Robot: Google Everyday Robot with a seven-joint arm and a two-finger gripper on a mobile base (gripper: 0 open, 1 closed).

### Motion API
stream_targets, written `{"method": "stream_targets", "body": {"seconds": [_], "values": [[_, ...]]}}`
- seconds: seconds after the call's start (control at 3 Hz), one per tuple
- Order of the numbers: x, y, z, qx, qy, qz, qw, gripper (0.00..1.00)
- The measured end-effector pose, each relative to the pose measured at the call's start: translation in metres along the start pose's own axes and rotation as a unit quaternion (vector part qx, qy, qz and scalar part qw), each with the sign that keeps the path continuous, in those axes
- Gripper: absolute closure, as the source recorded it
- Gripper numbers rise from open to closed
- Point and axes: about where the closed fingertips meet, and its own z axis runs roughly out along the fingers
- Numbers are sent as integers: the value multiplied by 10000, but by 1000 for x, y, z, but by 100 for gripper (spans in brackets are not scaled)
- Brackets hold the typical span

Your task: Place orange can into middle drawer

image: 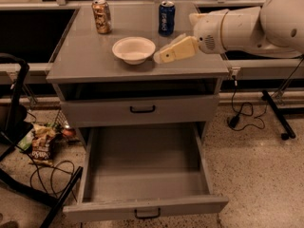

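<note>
The orange can (101, 16) stands upright at the back left of the grey cabinet top (85, 61). The middle drawer (145, 205) is pulled fully out below, wide and empty, with a small black handle on its front. My gripper (159, 57) reaches in from the right over the cabinet top, just right of the white bowl (133, 49) and well right of the orange can. It holds nothing that I can see.
A blue Pepsi can (166, 17) stands at the back of the top, behind the gripper. The upper drawer (142, 109) is shut. Snack bags (42, 144) and cables lie on the floor at left, beside a black frame (14, 108). A stand's legs (278, 113) are at right.
</note>
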Motion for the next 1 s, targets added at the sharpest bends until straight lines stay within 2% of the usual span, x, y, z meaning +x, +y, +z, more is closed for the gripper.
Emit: {"method": "stream_targets", "body": {"seconds": [0.33,0.67,1.0], "values": [[-4,-1,1,171,15,27,9998,0],[-4,-1,1,167,16,25,9999,0],[-17,-23,36,224,-385,85,9990,0]]}}
